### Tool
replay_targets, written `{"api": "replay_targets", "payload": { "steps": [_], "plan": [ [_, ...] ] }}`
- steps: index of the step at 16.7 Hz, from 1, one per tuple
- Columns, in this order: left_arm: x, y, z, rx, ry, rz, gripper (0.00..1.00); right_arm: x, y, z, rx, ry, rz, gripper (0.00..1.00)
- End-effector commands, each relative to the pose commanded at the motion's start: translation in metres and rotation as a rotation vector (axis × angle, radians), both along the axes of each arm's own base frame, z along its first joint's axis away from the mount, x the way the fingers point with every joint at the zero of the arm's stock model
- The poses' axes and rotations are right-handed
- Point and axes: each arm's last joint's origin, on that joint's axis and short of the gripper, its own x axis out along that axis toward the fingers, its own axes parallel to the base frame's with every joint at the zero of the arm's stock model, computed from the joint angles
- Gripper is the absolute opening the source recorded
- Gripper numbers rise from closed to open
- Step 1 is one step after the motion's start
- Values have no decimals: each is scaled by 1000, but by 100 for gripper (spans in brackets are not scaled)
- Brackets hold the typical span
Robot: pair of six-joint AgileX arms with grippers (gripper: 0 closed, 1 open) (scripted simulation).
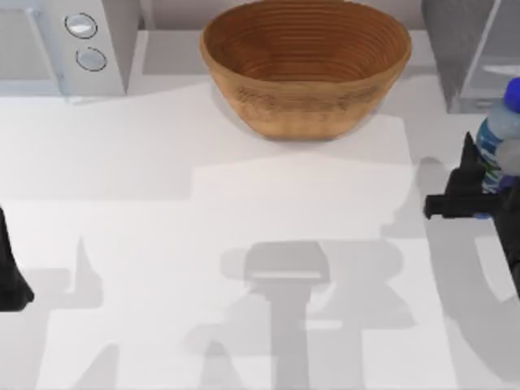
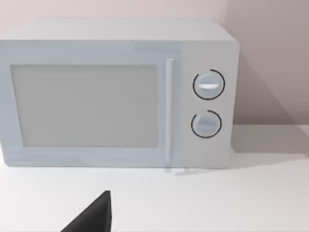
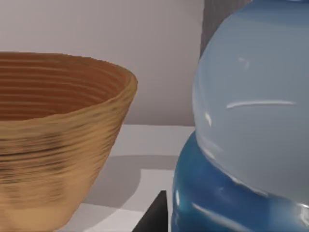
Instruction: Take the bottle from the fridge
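Note:
The bottle (image 1: 497, 140), pale blue with a bright blue cap, is held upright in the air over the table's right edge, just in front of the grey fridge (image 1: 455, 45) in the back right corner. My right gripper (image 1: 478, 185) is shut on the bottle's lower body from the left and front. In the right wrist view the bottle (image 3: 251, 121) sits very close, with a dark finger (image 3: 155, 216) beside its blue base. The fridge's lighter door panel (image 1: 497, 49) stands swung out. My left arm (image 1: 10, 280) is parked at the table's left edge.
A large wooden bowl (image 1: 305, 65) stands at the back centre, left of the bottle, and shows as the bowl (image 3: 53, 135) in the right wrist view. A white microwave (image 1: 61, 41) with two round knobs fills the back left corner; the left wrist view faces this microwave (image 2: 116, 92).

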Motion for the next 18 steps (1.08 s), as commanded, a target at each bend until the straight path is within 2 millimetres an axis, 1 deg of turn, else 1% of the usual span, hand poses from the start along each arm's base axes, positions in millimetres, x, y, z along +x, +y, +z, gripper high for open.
{"api": "replay_targets", "payload": {
  "steps": [4, 7, 9, 14, 16, 18],
  "plan": [
    [0, 0, 0, 0, 0, 0, 100, 9, 29, -21, 10, -26, -1, 0],
    [0, 0, 0, 0, 0, 0, 100, 10, 41, -32, 18, -41, -2, 0],
    [0, 0, 0, 0, 0, 0, 100, 11, 44, -34, 19, -43, -2, 0],
    [0, 0, 0, 0, 0, 0, 100, 11, 42, -35, 20, -41, -2, 0],
    [0, 0, 0, 0, 0, 0, 100, 21, 44, -36, 31, -58, -1, 0],
    [0, 0, 0, 0, 0, 0, 100, 35, 46, -46, 24, -47, -2, 0]
  ]
}}
